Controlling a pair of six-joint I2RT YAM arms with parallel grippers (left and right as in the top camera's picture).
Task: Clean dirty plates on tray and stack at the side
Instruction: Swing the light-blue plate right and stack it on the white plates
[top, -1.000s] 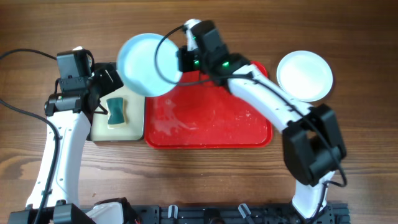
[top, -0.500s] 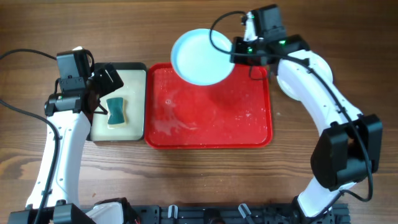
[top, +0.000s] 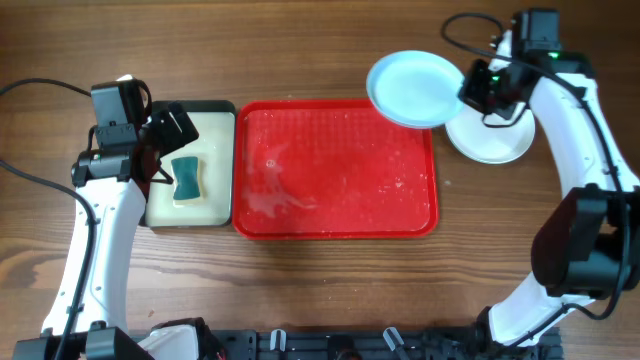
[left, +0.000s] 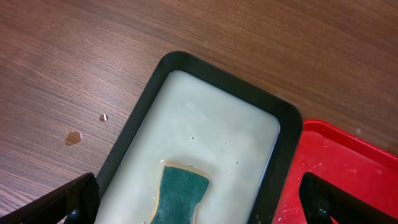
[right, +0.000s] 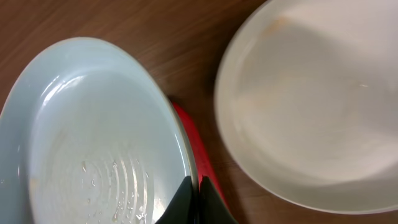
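The right gripper (top: 472, 90) pinches the rim of the pale blue round plate (top: 410, 88) at 2 o'clock of the red rectangular plastic tray (top: 335, 190); the left gripper (top: 166, 150) has its jaws wide.

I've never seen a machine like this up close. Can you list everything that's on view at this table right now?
light-blue round plate: one, pale blue, held in the air over the red tray's far right corner
white round plate: one, white, on the table right of the red tray
red rectangular plastic tray: one, red, wet, in the middle of the table
small dark-rimmed tray: one, black rim, white inside with a few water drops, beside the red tray's left edge
green sponge: one, teal, lying in the small tray
wooden table: one, brown
left gripper: one, black, open above the small tray
right gripper: one, black, shut on the blue plate's rim
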